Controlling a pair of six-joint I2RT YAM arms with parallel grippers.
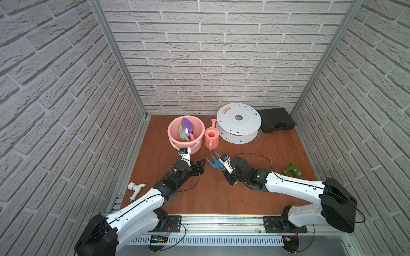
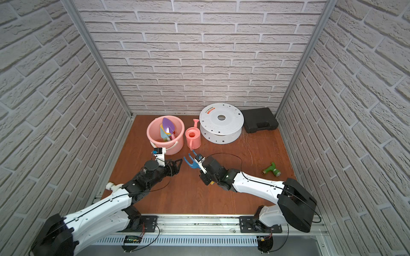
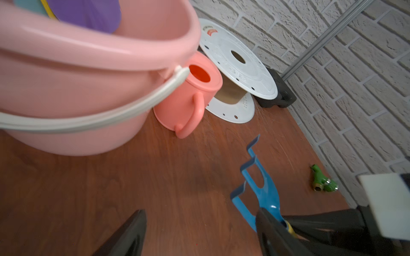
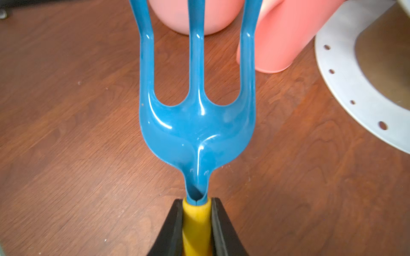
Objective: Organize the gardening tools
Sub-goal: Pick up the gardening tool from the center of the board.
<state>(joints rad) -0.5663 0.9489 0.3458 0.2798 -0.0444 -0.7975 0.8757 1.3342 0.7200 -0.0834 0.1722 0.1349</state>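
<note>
Now the right arm has the blue fork [image 4: 197,128] in its grip, near the middle of the table [image 1: 221,199].
Its right end effector [image 4: 196,210] is clamped on the fork's yellow handle, with the tines pointing far toward the pink watering can [image 1: 211,137]. The left end effector [image 3: 199,223] is moving just left of the fork, jaws apart. Behind it, the pink bucket [image 1: 172,133] holds the purple trowel [image 1: 187,125] and other tools.

White brick-pattern walls [image 1: 221,55] rise beyond and to either side of the right end effector [image 4: 196,205]; a reddish wood-grain tabletop [image 1: 210,195] lies beneath it, aluminium posts [image 1: 121,62] at the far corners.
</note>
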